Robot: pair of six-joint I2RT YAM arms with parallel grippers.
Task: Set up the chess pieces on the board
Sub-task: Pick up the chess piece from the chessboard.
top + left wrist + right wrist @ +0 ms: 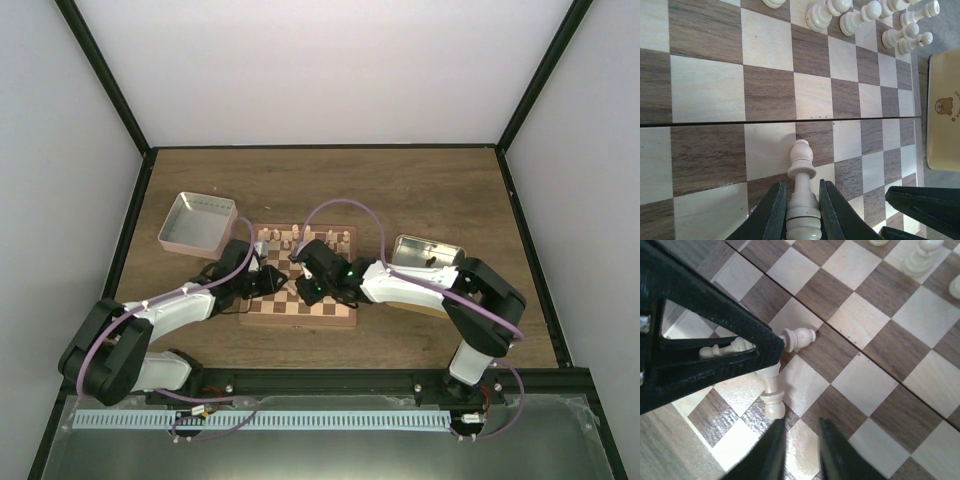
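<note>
The board (335, 300) lies in the middle of the table, with a row of cream chess pieces (300, 237) along its far edge. My left gripper (272, 281) is low over the board's left part, shut on a cream bishop-like piece (802, 197) that points forward over the squares (705, 90). The row of pieces also shows at the top right of the left wrist view (860, 17). My right gripper (312, 288) is close beside it. In the right wrist view the right gripper (801, 429) is open and empty. A second cream piece (771, 392) lies just ahead of its left fingertip, partly under the left gripper (705, 345).
A shallow pale tray (198, 222) stands at the board's far left. A metal tin (428, 252) stands to its right, and its bear-printed lid shows in the left wrist view (942, 110). Black frame rails edge the table.
</note>
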